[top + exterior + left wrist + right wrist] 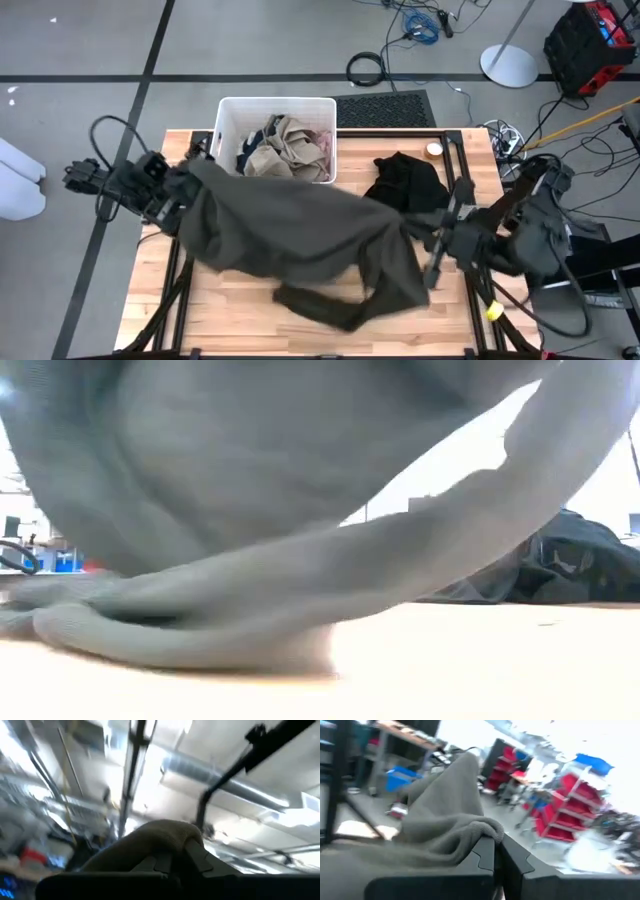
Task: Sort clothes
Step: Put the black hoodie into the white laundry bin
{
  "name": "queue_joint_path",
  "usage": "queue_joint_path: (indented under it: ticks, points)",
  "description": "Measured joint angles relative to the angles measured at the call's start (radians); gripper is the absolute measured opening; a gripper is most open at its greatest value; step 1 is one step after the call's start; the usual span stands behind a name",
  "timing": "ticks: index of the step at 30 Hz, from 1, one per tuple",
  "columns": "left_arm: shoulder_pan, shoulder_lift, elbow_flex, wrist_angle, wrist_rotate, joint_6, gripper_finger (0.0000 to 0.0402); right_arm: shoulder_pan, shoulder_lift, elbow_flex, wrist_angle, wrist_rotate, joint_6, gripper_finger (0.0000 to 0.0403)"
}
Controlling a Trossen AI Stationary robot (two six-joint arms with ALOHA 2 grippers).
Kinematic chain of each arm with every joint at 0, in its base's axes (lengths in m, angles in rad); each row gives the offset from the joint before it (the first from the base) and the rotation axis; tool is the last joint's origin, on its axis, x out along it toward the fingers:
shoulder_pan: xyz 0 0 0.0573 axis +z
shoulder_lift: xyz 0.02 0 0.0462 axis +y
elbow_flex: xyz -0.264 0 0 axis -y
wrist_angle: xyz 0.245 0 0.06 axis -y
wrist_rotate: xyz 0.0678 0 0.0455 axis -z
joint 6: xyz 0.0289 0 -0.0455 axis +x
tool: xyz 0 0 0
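Note:
A dark olive green garment (pixel 290 235) is stretched between my two grippers above the table; its sleeve (pixel 320 305) trails on the wood near the front edge, also in the low view (pixel 200 630). My left gripper (pixel 195 170) is shut on its left end near the bin. My right gripper (pixel 415 232) is shut on its right end. A black garment (pixel 405 180) lies on the table at the back right. A white bin (pixel 275 140) at the back holds tan khaki (pixel 285 145), navy and pale pink clothes. My left gripper pinches a bunched fold of the olive garment (pixel 165 837) between its two fingers; the fingers tilt upward and the cloth drapes back over them. My right gripper pinches a bunched edge of the olive garment (pixel 475 827) between its shut fingers (pixel 517 857); the cloth runs from there toward the left arm, lifted, its sleeve on the table.
The black garment shows in the low view (pixel 570 565) on the right. A small round white object (pixel 433 150) lies at the table's back right. Bare wood (pixel 230 320) shows along the front edge.

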Motion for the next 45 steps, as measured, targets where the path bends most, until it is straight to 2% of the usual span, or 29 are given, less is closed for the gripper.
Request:
queue_joint_path:
  ticks: [4,7,11,17,20,23,30,37,41,45]
  points:
    - [0.019,0.007,0.058,-0.027,0.018,0.052,0.0019,-0.087,0.002,-0.001,0.171,-0.052,-0.176,0.0]
    - [0.018,0.009,0.093,-0.108,0.079,0.053,0.0019,-0.135,-0.001,0.0,0.143,-0.148,-0.139,0.0]
    - [-0.002,-0.004,0.103,-0.292,0.113,0.049,0.0019,-0.141,0.001,0.0,-0.111,-0.234,0.081,0.0]
    - [-0.021,-0.008,0.102,-0.547,0.039,-0.042,0.0019,-0.139,0.025,0.0,-0.521,-0.33,0.56,0.0]
    - [-0.03,0.005,0.102,-0.691,0.032,-0.116,0.0019,-0.118,0.067,-0.001,-0.631,-0.346,0.709,0.0]
    - [-0.032,0.029,0.103,-0.878,0.033,-0.219,0.0019,-0.104,0.113,-0.001,-0.689,-0.408,0.784,0.0]
    - [-0.049,0.09,0.094,-1.262,0.015,-0.45,0.0019,-0.092,0.202,-0.001,-0.715,-0.519,0.881,0.0]
    - [-0.164,0.183,0.095,-1.575,0.0,-0.632,0.0019,-0.084,0.253,-0.01,-0.791,-0.598,0.996,0.0]
    - [-0.236,0.257,0.095,-1.709,-0.069,-0.731,0.0019,-0.065,0.234,-0.097,-0.781,-0.617,1.077,0.0]
    - [-0.277,0.326,0.095,-1.727,-0.148,-0.736,0.002,-0.044,0.158,-0.253,-0.659,-0.599,1.147,0.0]
